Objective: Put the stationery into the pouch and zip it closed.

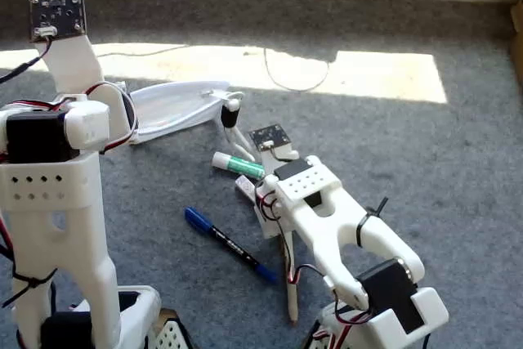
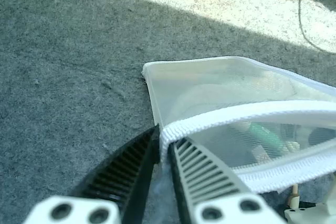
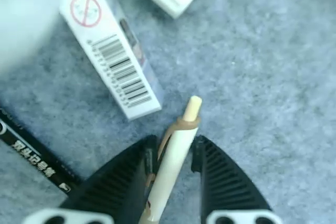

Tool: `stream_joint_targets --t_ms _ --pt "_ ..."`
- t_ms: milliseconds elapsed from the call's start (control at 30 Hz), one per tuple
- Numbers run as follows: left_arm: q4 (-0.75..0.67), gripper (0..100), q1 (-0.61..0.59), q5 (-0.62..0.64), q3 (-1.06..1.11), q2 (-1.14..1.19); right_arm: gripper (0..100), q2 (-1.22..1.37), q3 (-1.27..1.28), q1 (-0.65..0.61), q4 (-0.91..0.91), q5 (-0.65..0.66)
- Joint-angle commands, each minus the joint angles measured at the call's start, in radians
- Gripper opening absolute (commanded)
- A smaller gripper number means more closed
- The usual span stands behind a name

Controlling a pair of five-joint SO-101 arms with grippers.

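Left gripper: jaws closed to a thin pinch on the white woven zip band at one corner of the translucent white mesh pouch. The pouch hangs from the jaws over the grey carpet at the far left of the work area, with its mouth slightly parted.

Right gripper: jaws still open wider than the pen. They straddle the clip end of a cream plastic pen with a tan clip and do not yet bear on both sides of it. The pen's far end runs back beneath the arm, and I cannot tell whether it rests on the carpet.

Loose on the carpet near the right gripper:
- a small white cardboard box, just beside the pen's tip
- a white and green glue stick, lying between the box and the pouch
- a blue marker pen with a black barrel, nearer the arm bases

Handling assessment:
- The pen is light, rigid and smooth. Held lengthwise between the jaws it will likely slip or swivel, so a crosswise grip near mid-barrel would be safer.
- The pouch is limp and nearly weightless (it will drag with anything pushed in). The zip band is its only firm part, so the present hold is well placed.
- The glue stick is round and will roll if nudged. It is best taken across its middle.
- The box is light and crushable, and should be gripped on its narrow sides.
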Motion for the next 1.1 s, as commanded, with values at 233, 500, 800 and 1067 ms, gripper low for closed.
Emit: stream_joint_targets --t_ms 233,500,800,1067 --pt "-0.063 1 0.015 0.005 0.061 -0.01 5.7 -0.007 -0.047 -0.018 0.027 -0.009" --pt "-0.063 1 0.015 0.005 0.062 -0.01 2.3 -0.007 -0.179 -0.012 0.177 -0.006" --pt "-0.063 1 0.015 0.005 0.062 -0.01 2.3 -0.079 -0.188 -0.012 0.232 -0.006" --pt "-0.063 1 0.015 0.005 0.062 -0.01 2.3 -0.369 -0.179 0.021 0.226 -0.005"
